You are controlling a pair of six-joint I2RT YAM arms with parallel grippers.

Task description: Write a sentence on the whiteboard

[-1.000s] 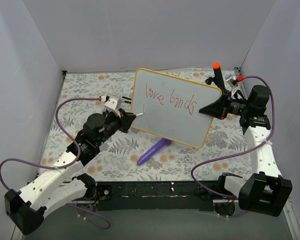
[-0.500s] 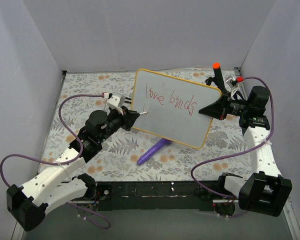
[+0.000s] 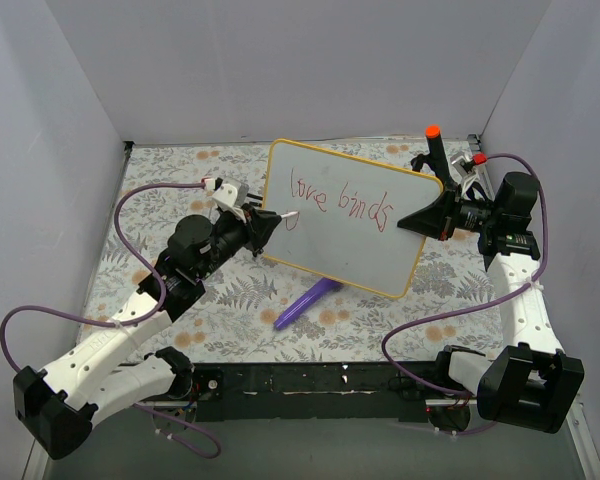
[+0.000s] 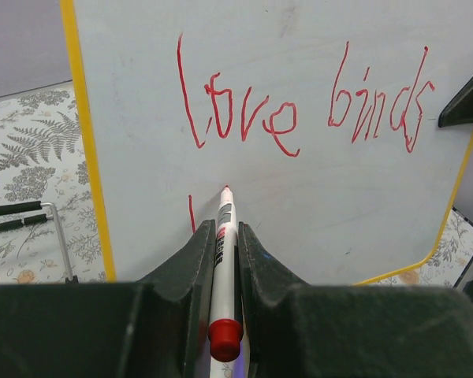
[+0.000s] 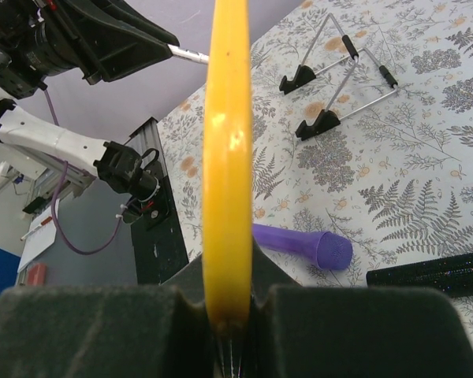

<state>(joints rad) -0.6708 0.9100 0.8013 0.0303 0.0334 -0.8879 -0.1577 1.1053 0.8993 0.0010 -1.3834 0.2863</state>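
The whiteboard point(image 3: 352, 232), white with a yellow frame, stands tilted up over the mat. My right gripper point(image 3: 427, 221) is shut on its right edge, and the right wrist view shows the yellow rim point(image 5: 227, 150) edge-on between the jaws of that gripper point(image 5: 229, 279). The sentence point(image 3: 338, 199) reads "love binds" in red, and it also shows in the left wrist view point(image 4: 299, 110). My left gripper point(image 3: 263, 226) point(image 4: 221, 230) is shut on a white marker point(image 4: 223, 268) with a red end cap. The marker's tip touches the board below "love", beside a short red stroke point(image 4: 191, 213).
A purple tube point(image 3: 306, 303) point(image 5: 299, 245) lies on the floral mat under the board's near edge. A wire stand with black feet point(image 5: 337, 83) point(image 4: 22, 216) sits at the left. A black marker with an orange cap point(image 3: 434, 147) stands at the back right. Grey walls enclose the table.
My left arm has pushed the marker forward and up, so its tip has slid a little higher on the board's lower left. The board and the right gripper have not moved.
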